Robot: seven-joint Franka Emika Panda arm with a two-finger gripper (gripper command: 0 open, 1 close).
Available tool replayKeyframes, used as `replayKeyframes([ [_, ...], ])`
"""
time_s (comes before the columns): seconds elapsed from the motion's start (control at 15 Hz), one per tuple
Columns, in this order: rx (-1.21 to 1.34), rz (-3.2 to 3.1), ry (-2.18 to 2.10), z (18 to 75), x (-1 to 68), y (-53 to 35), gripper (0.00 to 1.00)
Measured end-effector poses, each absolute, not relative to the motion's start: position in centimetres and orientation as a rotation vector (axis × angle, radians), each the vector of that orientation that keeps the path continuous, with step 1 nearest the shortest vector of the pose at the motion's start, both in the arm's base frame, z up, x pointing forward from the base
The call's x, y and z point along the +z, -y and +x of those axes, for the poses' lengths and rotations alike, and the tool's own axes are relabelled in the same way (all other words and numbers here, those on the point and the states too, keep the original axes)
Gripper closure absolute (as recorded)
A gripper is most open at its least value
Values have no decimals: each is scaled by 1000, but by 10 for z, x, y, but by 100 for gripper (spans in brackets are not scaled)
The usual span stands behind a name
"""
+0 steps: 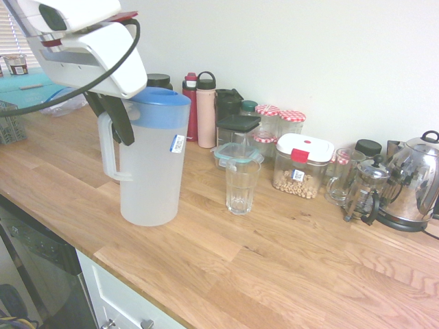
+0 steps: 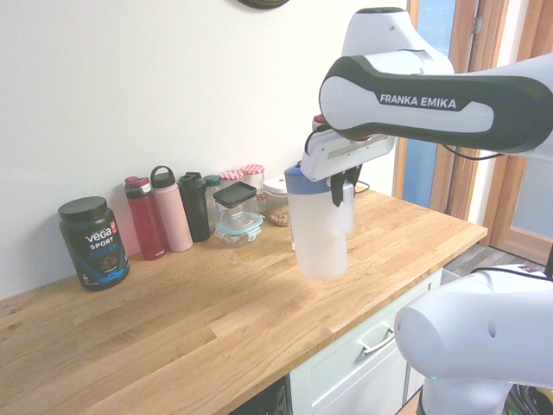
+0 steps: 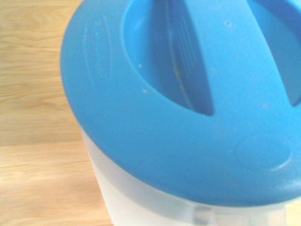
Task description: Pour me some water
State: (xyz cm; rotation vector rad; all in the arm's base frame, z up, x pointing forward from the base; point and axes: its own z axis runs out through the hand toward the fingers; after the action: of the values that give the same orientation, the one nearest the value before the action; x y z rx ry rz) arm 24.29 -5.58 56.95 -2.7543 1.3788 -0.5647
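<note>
**Jug gripped by its handle over the bench**

The white arm (image 2: pixel 432 95) is seen reaching across above the wooden bench (image 1: pixel 288 274), its forearm held roughly level and its wrist bent steeply downward. The gripper (image 1: pixel 118 123) is pointed down beside the jug (image 1: pixel 152 164), and its dark fingers (image 1: pixel 123 127) are pressed together on the jug's white side handle (image 1: pixel 106 151), just below the blue lid (image 1: pixel 161 106). In the second exterior view the same fingers are seen hanging down over the handle side of the jug, which faces away from the wall.

The jug is held upright, with its base at or just above the bench surface; which of the two cannot be told. It is placed about midway between the bench's front and back edges, well clear of the wall. The water cannot be made out clearly through the frosted body. In the wrist view the frame is filled by the blue lid, with the frosted wall below it and bare wood beside it.

An empty drinking glass (image 1: pixel 241 186) is stood just beside the jug, further along the bench and toward the wall. Along the back edge a red bottle (image 1: pixel 191 106), a pink bottle (image 1: pixel 206 113), several jars (image 1: pixel 291 123) and a lidded container (image 1: pixel 302 164) are lined up, and a steel kettle (image 1: pixel 415 181) is set near the far end.
</note>
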Motion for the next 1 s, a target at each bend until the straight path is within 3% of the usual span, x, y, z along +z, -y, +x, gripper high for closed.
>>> replayKeyframes([
  [0.53, -453, -2883, -1106, 219, 568, 159, 100],
  [1.0, -241, -3079, -695, 295, 581, 244, 100],
])
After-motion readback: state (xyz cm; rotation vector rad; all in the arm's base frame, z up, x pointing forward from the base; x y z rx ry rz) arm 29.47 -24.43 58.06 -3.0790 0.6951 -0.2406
